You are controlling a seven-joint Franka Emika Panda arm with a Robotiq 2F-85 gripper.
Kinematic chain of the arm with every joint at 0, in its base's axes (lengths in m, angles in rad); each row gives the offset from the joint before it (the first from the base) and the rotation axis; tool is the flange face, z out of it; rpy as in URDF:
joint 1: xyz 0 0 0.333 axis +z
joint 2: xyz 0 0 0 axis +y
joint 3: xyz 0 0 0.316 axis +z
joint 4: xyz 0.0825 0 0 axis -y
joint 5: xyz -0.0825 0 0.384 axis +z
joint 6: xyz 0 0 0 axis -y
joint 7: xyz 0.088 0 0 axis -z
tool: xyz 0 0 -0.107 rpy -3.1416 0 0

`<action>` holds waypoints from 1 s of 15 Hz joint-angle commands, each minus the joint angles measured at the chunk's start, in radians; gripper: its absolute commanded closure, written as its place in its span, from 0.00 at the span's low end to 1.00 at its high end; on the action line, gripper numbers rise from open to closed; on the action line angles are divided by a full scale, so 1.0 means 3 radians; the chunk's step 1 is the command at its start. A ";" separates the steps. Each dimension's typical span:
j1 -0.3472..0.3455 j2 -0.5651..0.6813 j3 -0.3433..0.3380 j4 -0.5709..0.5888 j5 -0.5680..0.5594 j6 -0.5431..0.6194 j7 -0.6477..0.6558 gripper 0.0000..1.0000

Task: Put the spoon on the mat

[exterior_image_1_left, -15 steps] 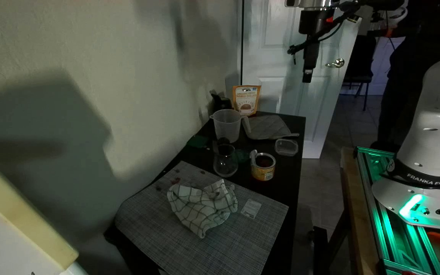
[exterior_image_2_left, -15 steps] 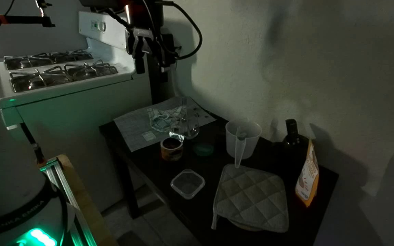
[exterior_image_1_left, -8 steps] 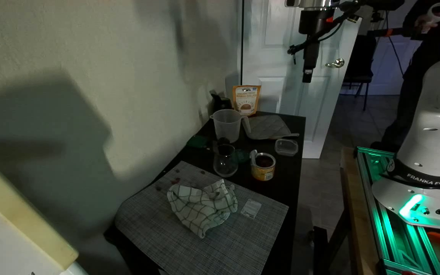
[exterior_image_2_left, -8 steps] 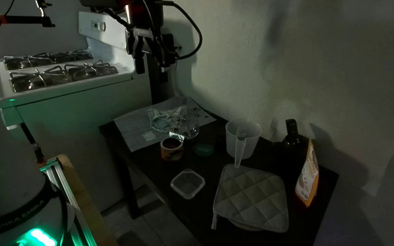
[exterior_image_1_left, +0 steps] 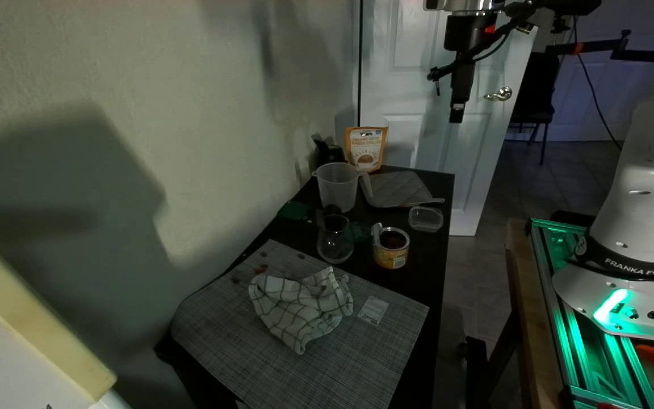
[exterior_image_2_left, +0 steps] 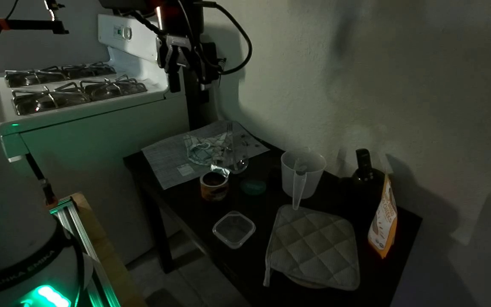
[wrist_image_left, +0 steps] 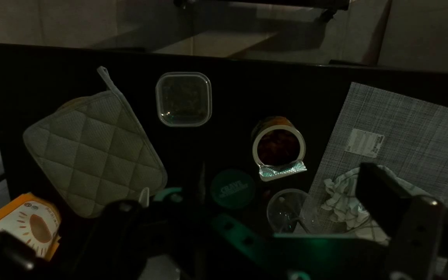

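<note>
Stove [exterior_image_2_left: 96, 136]: shown in an exterior view, with grates carried on its top.
Robot arm [exterior_image_1_left: 639, 227]: mounted apart from the dark surface [wrist_image_left: 305, 89], its base lit in green.
Surface: covered at its stove end by the grey mat [exterior_image_1_left: 355, 352].
Mat: laid flat, with dark red bits [exterior_image_1_left: 263, 267] scattered near one edge.
Pot holder [exterior_image_2_left: 313, 251]: quilted, laid toward the opposite end, a tan edge exposed from beneath it.
Gripper [exterior_image_2_left: 189, 88]: held high above the surface, well apart from everything on it; its fingers are spread wide.
Checked cloth [exterior_image_1_left: 304, 307]: crumpled, carried on the mat.
Pitcher [exterior_image_1_left: 337, 190]: translucent, stood upright, its handle turned toward the pot holder.
Dark bottle [exterior_image_2_left: 364, 183]: seen in an exterior view between the pitcher and the pouch [exterior_image_1_left: 366, 149].
Pouch: orange and white, stood upright.
Glass vessel [exterior_image_1_left: 335, 244]: clear, stood upright at the mat's edge; whether the two are touching cannot be told.
Can [exterior_image_1_left: 391, 248]: opened, its lid bent back but attached, dark red contents shown in the wrist view.
Square container [wrist_image_left: 184, 99]: clear, placed between pot holder and can.
Green disc [wrist_image_left: 233, 189]: marked CRAVE, placed near the can.
Spoon: cannot be identified for certain; a slim upright shape [exterior_image_2_left: 229, 128] is seen at the glass vessel, its kind unreadable.
Printed label [exterior_image_1_left: 373, 310]: placed on the mat, near the cloth.
</note>
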 commanded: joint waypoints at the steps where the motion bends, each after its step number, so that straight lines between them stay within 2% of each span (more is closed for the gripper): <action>1: 0.0018 0.0001 -0.0013 0.0007 -0.0009 -0.0009 0.0010 0.00; 4: 0.0018 0.0001 -0.0013 0.0007 -0.0009 -0.0009 0.0010 0.00; 6: 0.0117 0.0200 0.0080 0.0033 0.0221 0.0122 0.0211 0.00; 11: 0.0405 0.0992 0.0397 0.0305 0.0777 0.0735 0.0641 0.00; 12: 0.0421 0.1181 0.0459 0.0409 0.0823 0.0966 0.0718 0.00; 13: 0.0450 0.1320 0.0480 0.0501 0.0854 0.1134 0.0710 0.00; 15: 0.0369 0.1645 0.0641 0.0730 0.0585 0.1564 0.0950 0.00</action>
